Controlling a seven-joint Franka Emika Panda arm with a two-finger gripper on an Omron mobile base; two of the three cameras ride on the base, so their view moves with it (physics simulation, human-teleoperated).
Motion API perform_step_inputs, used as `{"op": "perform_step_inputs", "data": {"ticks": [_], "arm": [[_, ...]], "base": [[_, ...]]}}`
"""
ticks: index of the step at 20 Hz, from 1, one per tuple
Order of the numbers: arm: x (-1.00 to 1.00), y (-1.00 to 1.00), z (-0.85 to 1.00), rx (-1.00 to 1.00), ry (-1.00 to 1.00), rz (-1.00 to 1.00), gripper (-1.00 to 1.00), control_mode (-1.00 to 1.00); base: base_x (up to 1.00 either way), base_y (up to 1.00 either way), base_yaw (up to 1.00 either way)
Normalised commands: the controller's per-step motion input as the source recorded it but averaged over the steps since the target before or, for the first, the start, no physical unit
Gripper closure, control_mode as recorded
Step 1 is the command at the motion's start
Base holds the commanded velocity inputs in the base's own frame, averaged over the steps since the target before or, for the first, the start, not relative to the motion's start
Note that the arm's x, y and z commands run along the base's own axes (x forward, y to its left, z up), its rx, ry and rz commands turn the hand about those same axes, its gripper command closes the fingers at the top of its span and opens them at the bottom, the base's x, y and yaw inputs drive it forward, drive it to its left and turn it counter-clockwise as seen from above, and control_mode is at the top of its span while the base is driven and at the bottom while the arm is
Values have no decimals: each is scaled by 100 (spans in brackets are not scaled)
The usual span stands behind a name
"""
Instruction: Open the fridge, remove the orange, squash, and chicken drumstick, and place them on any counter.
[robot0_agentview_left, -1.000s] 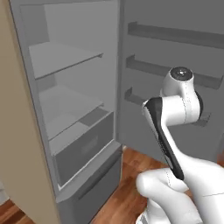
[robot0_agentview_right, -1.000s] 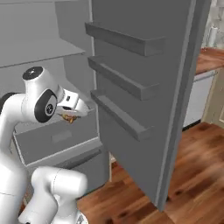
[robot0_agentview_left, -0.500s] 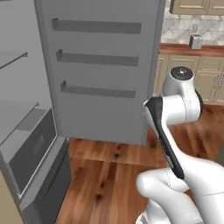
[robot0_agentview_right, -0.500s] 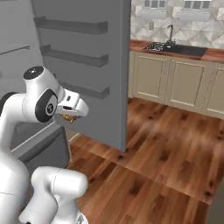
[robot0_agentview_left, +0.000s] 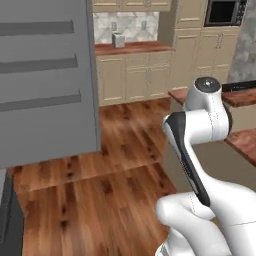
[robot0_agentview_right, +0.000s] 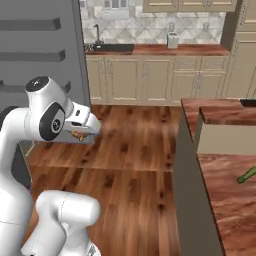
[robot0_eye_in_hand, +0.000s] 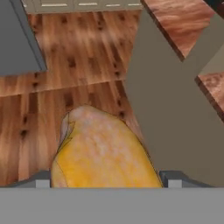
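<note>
I have the drumstick (robot0_eye_in_hand: 103, 151) pinched in the gripper (robot0_eye_in_hand: 105, 175), low centre of the hand view. The fridge (robot0_agentview_left: 45, 80) door stands open at upper left. The squash (robot0_agentview_right: 247, 175) already lies on the counter (robot0_agentview_right: 220, 200) at right. I judge the drumstick goes there next; I can't tell where the orange is.

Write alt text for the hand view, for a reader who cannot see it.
A golden-brown chicken drumstick sits in the gripper at the bottom of the picture, held above a wooden floor. To the right rises the beige side of the wood-topped counter; a grey corner of the fridge door is at upper left.
</note>
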Motion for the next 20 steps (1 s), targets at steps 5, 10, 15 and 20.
{"op": "perform_step_inputs", "data": {"ticks": [5,10,15,20], "arm": [[0,0,0,0,0,0,100,100],[0,0,0,0,0,0,100,100],[0,0,0,0,0,0,100,100],[0,0,0,0,0,0,100,100]], "base": [[-39,-42,-74],[28,-57,-71],[67,-45,-68],[62,-5,-59]]}}
